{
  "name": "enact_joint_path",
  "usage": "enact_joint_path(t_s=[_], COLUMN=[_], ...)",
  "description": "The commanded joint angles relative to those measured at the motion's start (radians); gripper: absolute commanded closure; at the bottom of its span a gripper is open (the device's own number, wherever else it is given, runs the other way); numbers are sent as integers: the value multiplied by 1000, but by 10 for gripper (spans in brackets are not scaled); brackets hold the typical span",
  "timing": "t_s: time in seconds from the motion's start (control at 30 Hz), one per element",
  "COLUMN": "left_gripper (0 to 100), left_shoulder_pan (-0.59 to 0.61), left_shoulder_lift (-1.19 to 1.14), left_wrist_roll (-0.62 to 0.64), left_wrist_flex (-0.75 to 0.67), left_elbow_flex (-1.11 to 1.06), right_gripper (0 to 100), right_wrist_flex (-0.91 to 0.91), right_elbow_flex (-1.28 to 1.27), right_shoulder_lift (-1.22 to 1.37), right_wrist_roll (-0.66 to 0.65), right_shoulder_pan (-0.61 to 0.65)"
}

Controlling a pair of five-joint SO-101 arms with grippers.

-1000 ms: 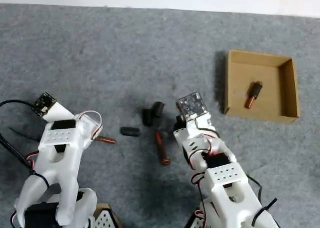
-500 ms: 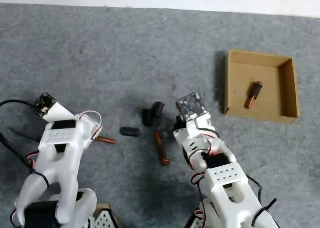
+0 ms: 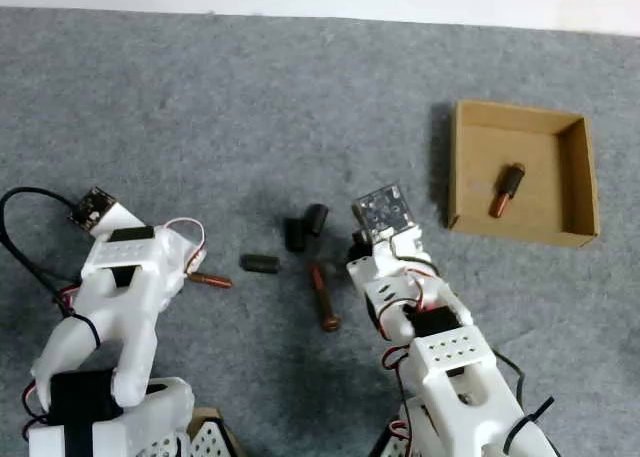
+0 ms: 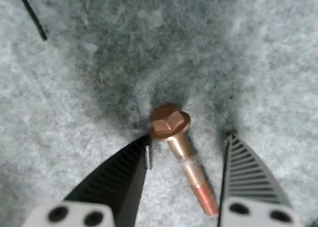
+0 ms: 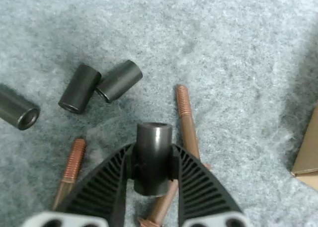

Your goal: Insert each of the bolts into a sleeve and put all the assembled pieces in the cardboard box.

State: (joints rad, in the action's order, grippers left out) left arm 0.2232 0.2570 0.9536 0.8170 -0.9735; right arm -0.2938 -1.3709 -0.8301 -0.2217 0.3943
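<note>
1. The left end effector point(image 4: 186, 143) was released. Its fingers were spread to either side of a copper bolt point(image 4: 182, 155).
2. That bolt lay flat on the grey table point(image 4: 258, 48) between the fingers, with its hexagonal head just beyond the fingertips and close to one of them.
3. The right end effector point(image 5: 152, 155) was clenched on a black sleeve point(image 5: 154, 135), whose open end stuck out past the fingertips.
4. Beneath and beside the gripped sleeve, three loose bolts lay on the table.
5. A pair of loose sleeves point(image 3: 305, 226) lay touching each other near the middle of the table, ahead of the right end effector.
6. A single sleeve point(image 3: 260, 264) lay apart from the pair, between them and the left arm.
7. The cardboard box point(image 3: 466, 167) sat on the right arm's side of the table, well apart from the loose parts.
8. One assembled piece point(image 3: 506, 190) lay inside the box.
</note>
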Motion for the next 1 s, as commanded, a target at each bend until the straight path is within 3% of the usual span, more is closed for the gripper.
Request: enact_joint_path(t_s=[0.0, 0.13, 0.27, 0.67, 0.83, 0.97], left_gripper=[780, 809, 1000, 996, 996, 996], left_shoulder_pan=[16, 16, 22, 16, -113, -231], left_shoulder_lift=[-2, -2, -4, 113, 348, 556], left_wrist_roll=[20, 21, 21, 15, -26, -28], left_wrist_flex=[3, 3, 3, 3, -5, -87], left_elbow_flex=[36, 36, 36, 35, -31, -168], right_gripper=[994, 994, 994, 994, 994, 994], right_wrist_flex=[27, 27, 27, 4, -2, -4], right_elbow_flex=[5, 1, -13, -45, -165, -280], right_shoulder_lift=[-18, -18, -21, -124, -358, -570], right_wrist_roll=[-11, -11, -11, -5, -9, -11], right_shoulder_pan=[-8, -8, -10, -16, 18, 64])
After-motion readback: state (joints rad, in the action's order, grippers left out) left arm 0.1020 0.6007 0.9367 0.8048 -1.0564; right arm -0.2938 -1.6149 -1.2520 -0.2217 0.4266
